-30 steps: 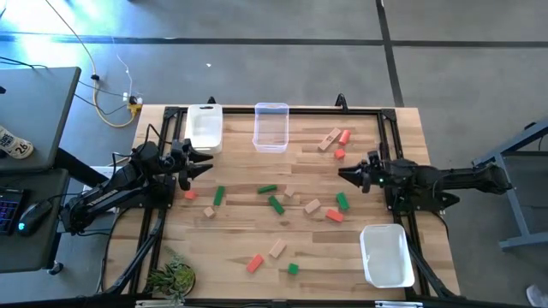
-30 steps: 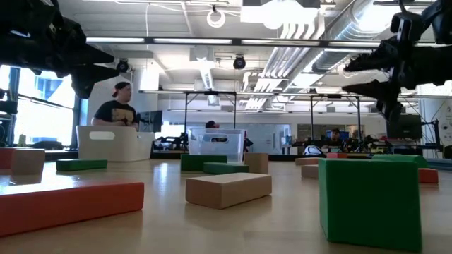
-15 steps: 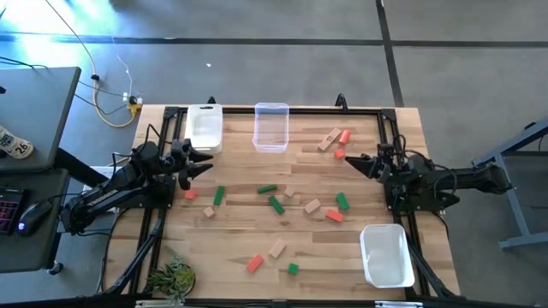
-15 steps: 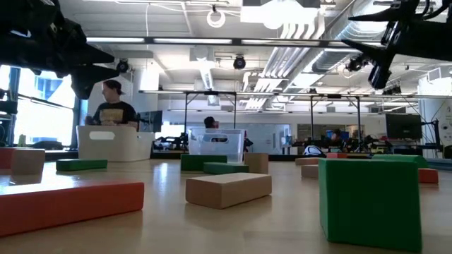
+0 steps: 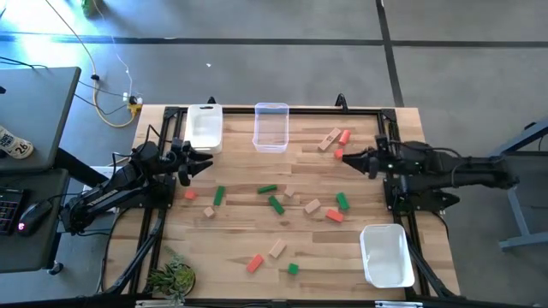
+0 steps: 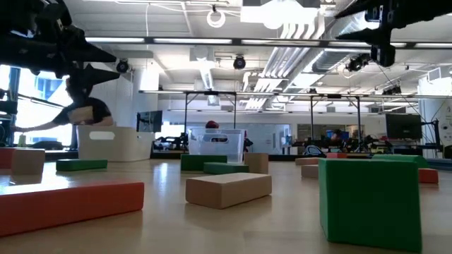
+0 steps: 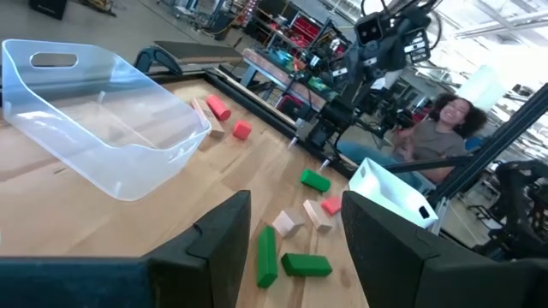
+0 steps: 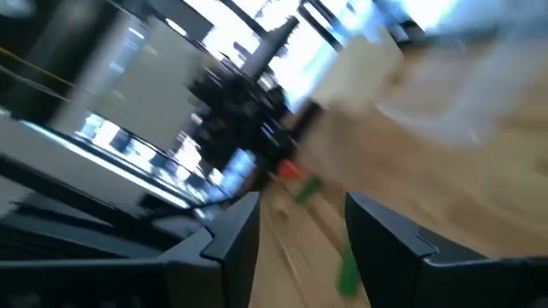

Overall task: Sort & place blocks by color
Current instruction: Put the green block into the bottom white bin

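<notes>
Over the far right of the surface [image 5: 368,120], my right gripper [image 5: 347,156] hovers spread and empty just beside a red block [image 5: 339,154]; more blocks [image 5: 272,204] lie scattered mid-surface, none yet in a tub [image 5: 271,127]. I judge I'm lining up a first pick: next, drop squarely over the green block nearer the front and close. My left gripper [image 5: 205,162] waits spread at the left edge.
</notes>
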`<action>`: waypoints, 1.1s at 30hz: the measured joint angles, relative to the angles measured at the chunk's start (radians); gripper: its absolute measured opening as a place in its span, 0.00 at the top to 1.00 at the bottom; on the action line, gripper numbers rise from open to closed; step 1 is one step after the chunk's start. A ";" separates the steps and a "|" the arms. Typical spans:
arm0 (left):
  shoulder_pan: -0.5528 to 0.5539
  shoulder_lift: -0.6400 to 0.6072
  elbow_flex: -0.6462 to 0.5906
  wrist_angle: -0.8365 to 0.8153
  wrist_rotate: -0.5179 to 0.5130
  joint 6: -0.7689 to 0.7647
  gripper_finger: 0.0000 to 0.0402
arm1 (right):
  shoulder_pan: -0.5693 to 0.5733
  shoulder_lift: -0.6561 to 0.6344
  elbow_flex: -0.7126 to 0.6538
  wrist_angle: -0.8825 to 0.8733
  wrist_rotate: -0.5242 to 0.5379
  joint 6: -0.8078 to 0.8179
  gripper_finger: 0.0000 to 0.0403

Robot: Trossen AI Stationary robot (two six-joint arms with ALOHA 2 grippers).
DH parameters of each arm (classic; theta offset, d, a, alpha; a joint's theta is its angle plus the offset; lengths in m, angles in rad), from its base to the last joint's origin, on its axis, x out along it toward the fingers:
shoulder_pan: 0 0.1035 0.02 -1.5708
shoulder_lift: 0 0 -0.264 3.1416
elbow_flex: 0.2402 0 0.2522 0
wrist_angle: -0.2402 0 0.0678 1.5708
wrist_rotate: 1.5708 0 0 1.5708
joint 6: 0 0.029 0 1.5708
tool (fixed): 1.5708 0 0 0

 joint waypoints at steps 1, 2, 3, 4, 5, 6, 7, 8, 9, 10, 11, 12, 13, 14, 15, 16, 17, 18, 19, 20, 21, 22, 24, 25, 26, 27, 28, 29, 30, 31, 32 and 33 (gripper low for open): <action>0.000 0.000 0.000 0.000 0.000 0.000 0.57 | 0.000 0.030 0.027 -0.055 -0.016 0.029 0.60; 0.000 0.000 0.000 0.000 -0.002 0.000 0.57 | 0.000 0.060 0.051 -0.108 -0.037 0.062 0.60; 0.000 0.000 0.000 0.000 -0.002 0.000 0.57 | 0.000 0.090 0.073 -0.154 -0.056 0.092 0.60; 0.000 0.000 0.000 0.000 -0.002 0.000 0.57 | 0.000 0.123 0.095 -0.197 -0.080 0.124 0.60; 0.000 0.000 0.000 0.000 -0.002 0.000 0.57 | 0.000 0.152 0.113 -0.237 -0.105 0.150 0.60; 0.000 0.000 0.000 0.000 -0.002 0.000 0.57 | 0.000 0.182 0.131 -0.274 -0.130 0.177 0.60; 0.000 0.000 0.000 0.000 -0.002 0.000 0.57 | 0.000 0.211 0.146 -0.301 -0.152 0.200 0.60; 0.000 0.000 0.000 0.000 -0.002 0.000 0.57 | 0.000 0.241 0.162 -0.326 -0.174 0.223 0.60; 0.000 0.000 0.000 0.000 -0.002 0.000 0.57 | 0.000 0.269 0.174 -0.350 -0.192 0.246 0.60; 0.000 0.000 0.000 0.000 -0.002 0.000 0.57 | 0.000 0.296 0.184 -0.375 -0.204 0.265 0.60; 0.000 0.000 0.000 0.000 -0.002 0.000 0.57 | 0.000 0.325 0.194 -0.399 -0.217 0.281 0.60; 0.000 0.000 0.000 0.000 -0.002 0.000 0.57 | 0.000 0.352 0.202 -0.419 -0.223 0.297 0.60; 0.000 0.000 0.000 0.000 -0.002 0.000 0.57 | 0.000 0.377 0.211 -0.438 -0.229 0.313 0.60; 0.000 0.000 0.000 0.000 -0.003 0.000 0.57 | 0.000 0.403 0.218 -0.455 -0.236 0.324 0.60; 0.000 0.000 0.000 0.000 -0.006 0.000 0.57 | 0.000 0.428 0.221 -0.468 -0.240 0.337 0.60; 0.000 0.000 0.000 0.000 -0.008 0.000 0.57 | 0.000 0.450 0.223 -0.475 -0.244 0.344 0.60; 0.000 0.000 0.000 0.000 -0.010 0.000 0.57 | 0.002 0.471 0.223 -0.475 -0.250 0.351 0.60; 0.000 0.000 0.000 0.000 -0.010 0.000 0.57 | 0.004 0.490 0.224 -0.474 -0.257 0.362 0.60; 0.000 0.000 0.000 0.000 -0.010 0.000 0.57 | 0.008 0.510 0.224 -0.474 -0.262 0.367 0.60; 0.000 0.000 0.000 0.000 -0.010 0.000 0.57 | 0.012 0.528 0.224 -0.474 -0.267 0.373 0.60; 0.000 0.000 0.000 0.000 -0.010 0.000 0.57 | 0.018 0.546 0.224 -0.475 -0.272 0.386 0.60; 0.000 0.000 0.000 0.000 -0.010 0.000 0.57 | 0.026 0.561 0.224 -0.476 -0.274 0.400 0.60; 0.000 0.000 0.000 0.000 -0.010 0.000 0.57 | 0.043 0.587 0.224 -0.486 -0.277 0.430 0.60; 0.000 0.000 0.000 0.000 -0.010 0.000 0.57 | 0.051 0.599 0.224 -0.494 -0.277 0.444 0.60; 0.000 0.000 0.000 0.000 -0.010 0.000 0.57 | 0.059 0.611 0.224 -0.504 -0.277 0.459 0.60; 0.000 0.000 0.000 0.000 -0.010 0.000 0.57 | 0.068 0.622 0.224 -0.516 -0.273 0.474 0.60; 0.000 0.000 0.000 0.000 -0.010 0.000 0.57 | 0.078 0.631 0.224 -0.529 -0.264 0.484 0.60; 0.000 0.000 0.000 0.000 -0.010 0.000 0.57 | 0.086 0.642 0.224 -0.541 -0.256 0.494 0.60; 0.000 0.000 0.000 0.000 -0.010 0.000 0.57 | 0.093 0.652 0.224 -0.549 -0.248 0.498 0.60; 0.000 0.000 0.000 0.000 -0.010 0.000 0.57 | 0.100 0.660 0.224 -0.557 -0.238 0.499 0.60; 0.000 0.000 0.000 0.000 -0.010 0.000 0.57 | 0.105 0.669 0.224 -0.559 -0.235 0.498 0.60; 0.000 0.000 0.000 0.000 -0.010 0.000 0.57 | 0.110 0.677 0.224 -0.558 -0.232 0.492 0.60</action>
